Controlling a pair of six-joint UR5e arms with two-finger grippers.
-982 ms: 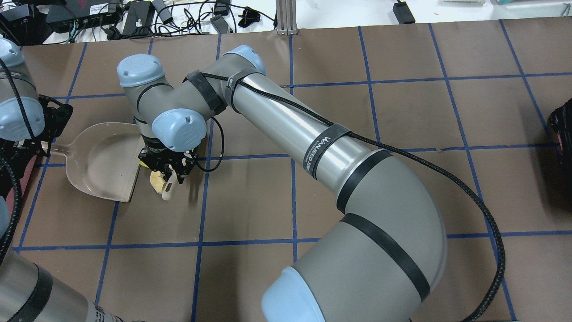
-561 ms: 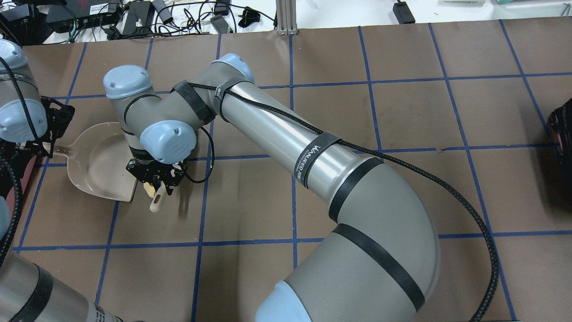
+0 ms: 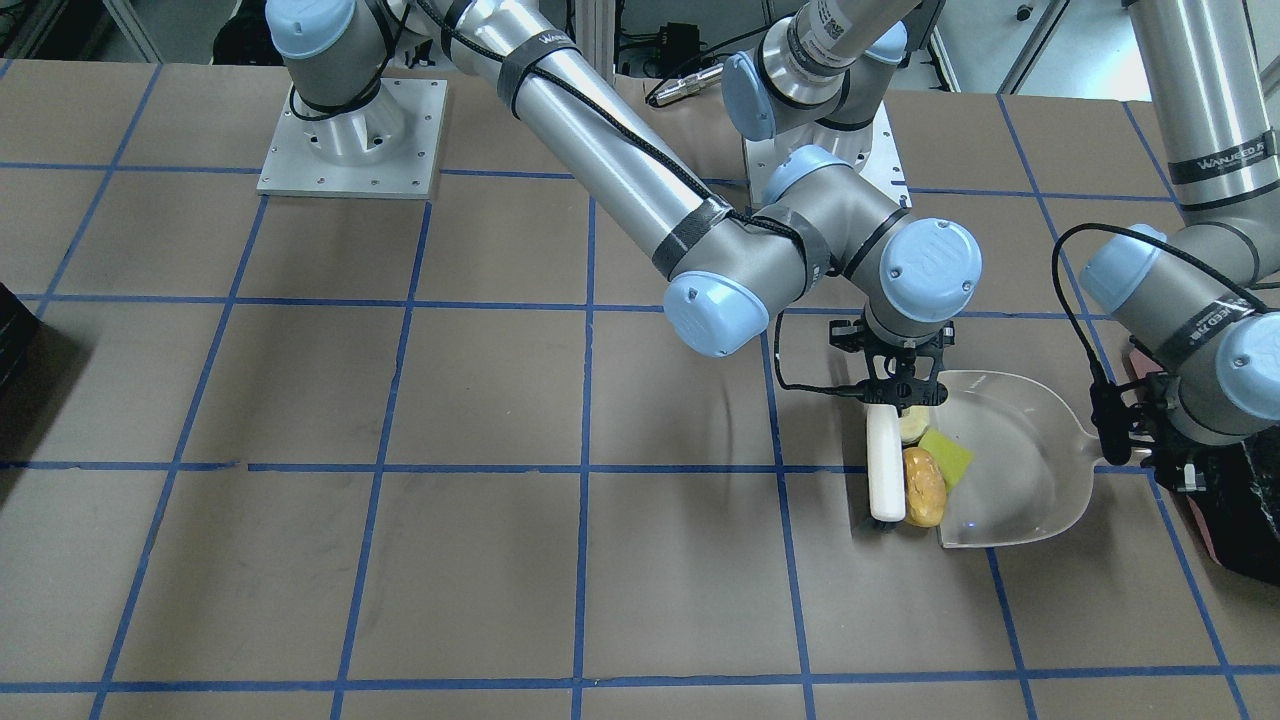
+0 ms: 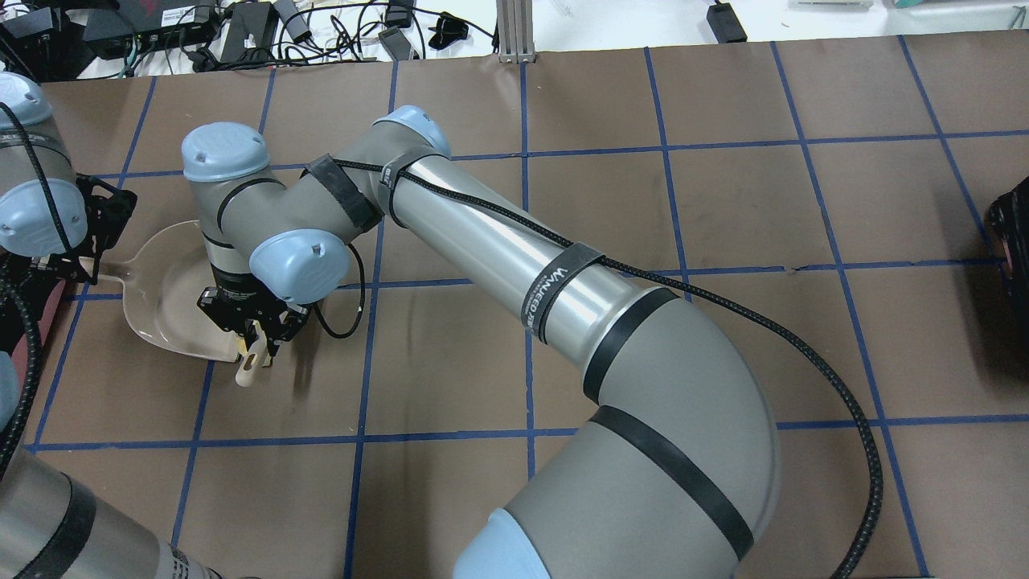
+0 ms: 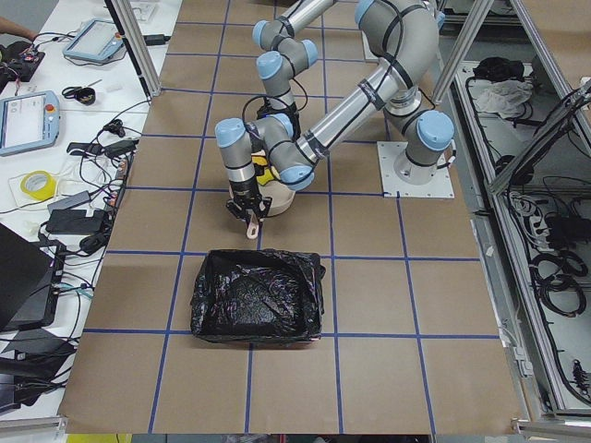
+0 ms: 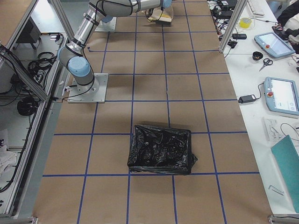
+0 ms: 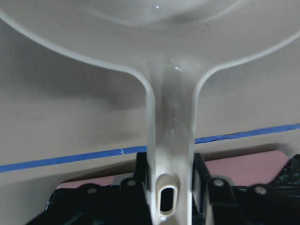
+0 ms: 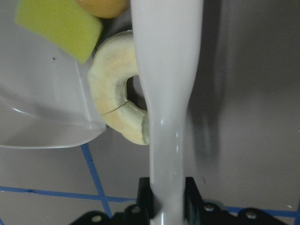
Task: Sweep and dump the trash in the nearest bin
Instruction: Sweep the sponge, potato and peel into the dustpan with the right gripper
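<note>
curving beside the glossy dustpan [image 8: 42, 117], a cream peel [image 8: 105, 79]

Bright, even light falls from above. The right arm [image 3: 600, 130] throws a soft shadow on the table [image 3: 400, 400] just beside the dustpan [image 3: 1010, 450], past its open edge. The bin [image 5: 257, 295] liner shows crinkled glare. The brush [image 8: 166, 70] handle is blurred near the wrist lens.

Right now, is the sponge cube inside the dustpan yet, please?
Partly in: the sponge cube straddles the dustpan lip, mostly over the pan.
</note>
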